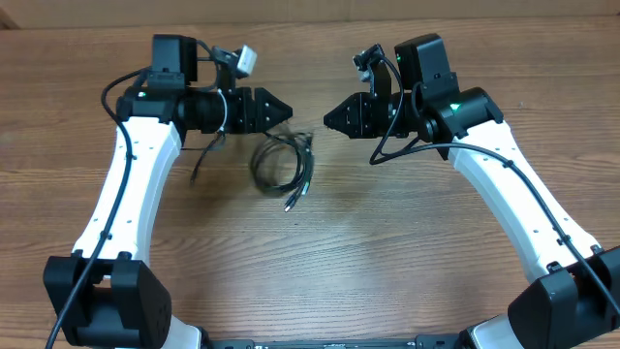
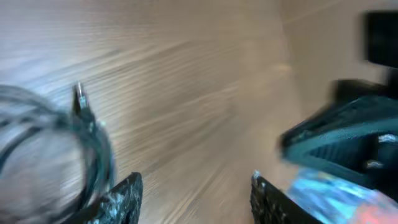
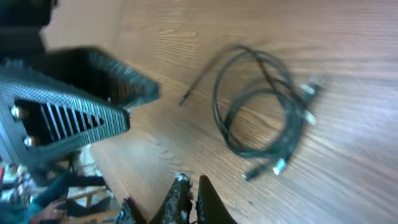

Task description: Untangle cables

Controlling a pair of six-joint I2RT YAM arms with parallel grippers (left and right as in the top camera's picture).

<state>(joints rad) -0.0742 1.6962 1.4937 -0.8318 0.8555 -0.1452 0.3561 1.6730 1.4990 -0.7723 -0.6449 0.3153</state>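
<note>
Cables: thin black flexible cords [image 1: 302,173] [image 3: 290,127] with silver-tipped plugs, loosely coiled flat on the brown wood-grain table [image 1: 387,242], between both tools and touching neither.
Long axis: runs from the far edge toward the robot base, with the plug ends pointing toward the base.
Left tool [image 1: 289,109] [image 2: 196,193]: ribbed black fingers parted, empty.
Right tool [image 1: 327,118] [image 3: 189,193]: fingers pressed together, empty.

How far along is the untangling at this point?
Done: nothing visible; the cables lie in one looped bundle on the table. In hand: nothing; the left gripper is open and empty, the right gripper shut on nothing. Left: pulling every cord apart.
</note>
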